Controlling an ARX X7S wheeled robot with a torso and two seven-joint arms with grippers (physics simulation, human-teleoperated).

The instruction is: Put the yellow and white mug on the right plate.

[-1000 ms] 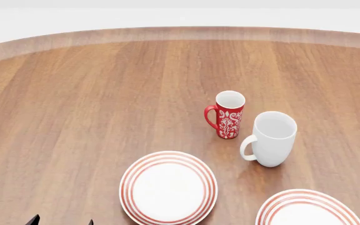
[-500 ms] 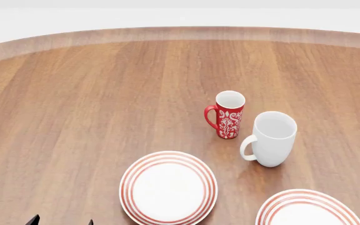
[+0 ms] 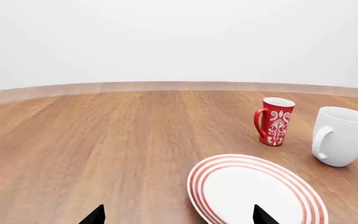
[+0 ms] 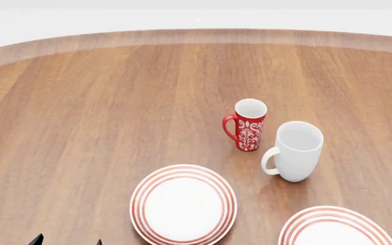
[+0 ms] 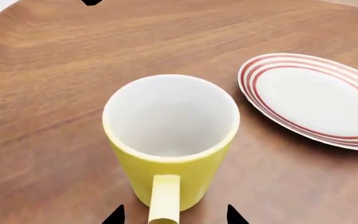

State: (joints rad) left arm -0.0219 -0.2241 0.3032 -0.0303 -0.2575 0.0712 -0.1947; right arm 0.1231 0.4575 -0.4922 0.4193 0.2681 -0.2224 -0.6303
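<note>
Yellow mug under the right gripper, right plate just beyond it.

Seen from the right wrist: yellow mug (image 5: 171, 140) upright on the wooden table (image 5: 54, 84), white inside, handle pointing back toward the right gripper (image 5: 171, 215), whose two black fingertips (image 5: 114, 215) sit spread either side of the handle, touching nothing visible. Red-ringed right plate (image 5: 316, 100) lying flat just ahead and to one side of the mug, apart from it. Seen from the left wrist: left gripper (image 3: 177, 215) spread wide, only its black tips in view, holding nothing; another red-ringed plate (image 3: 257, 192) right in front of it, with a red patterned mug (image 3: 274, 121) and a taller white mug (image 3: 340, 136) standing farther off. Not visible from the head: yellow mug and right gripper.
</note>
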